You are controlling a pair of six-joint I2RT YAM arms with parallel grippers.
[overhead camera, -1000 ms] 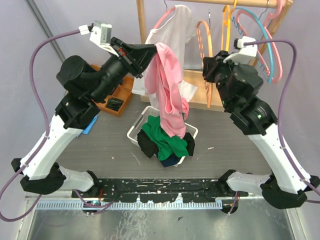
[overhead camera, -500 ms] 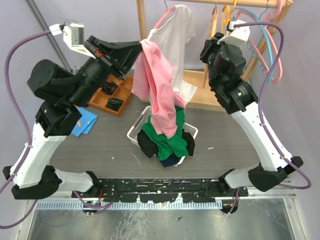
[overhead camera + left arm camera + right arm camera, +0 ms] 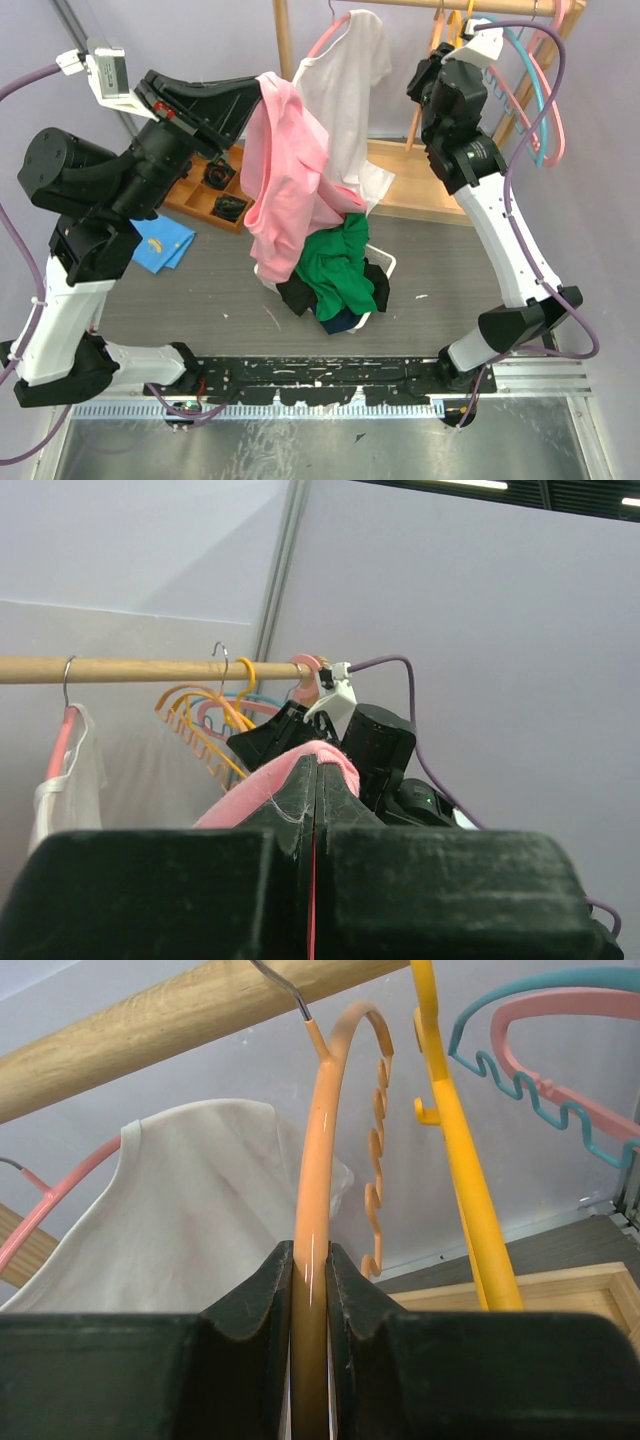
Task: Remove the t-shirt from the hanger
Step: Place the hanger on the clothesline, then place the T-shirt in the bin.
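The pink t-shirt (image 3: pixel 290 180) hangs free from my left gripper (image 3: pixel 262 95), which is shut on its top fold and holds it high over the basket; the fold shows between the fingertips in the left wrist view (image 3: pixel 335 755). My right gripper (image 3: pixel 430 75) is up by the wooden rod (image 3: pixel 400 4), shut on the bare orange hanger (image 3: pixel 315 1160), whose hook is at the rod (image 3: pixel 200 1010). The pink t-shirt is off the orange hanger. The left gripper (image 3: pixel 317 780) and right gripper (image 3: pixel 310 1255) both show closed jaws.
A white t-shirt (image 3: pixel 350 90) hangs on a pink hanger on the rod. Yellow (image 3: pixel 460 1140), teal and pink hangers (image 3: pixel 560 1020) hang to the right. A white basket (image 3: pixel 385 262) below holds green (image 3: pixel 335 265) and dark clothes. A wooden tray (image 3: pixel 215 185) and blue cloth (image 3: pixel 160 245) lie at left.
My left arm has risen and swung left, lifting the pink t-shirt higher and clear of the basket. My right arm has stretched up to the rod with the orange hanger.
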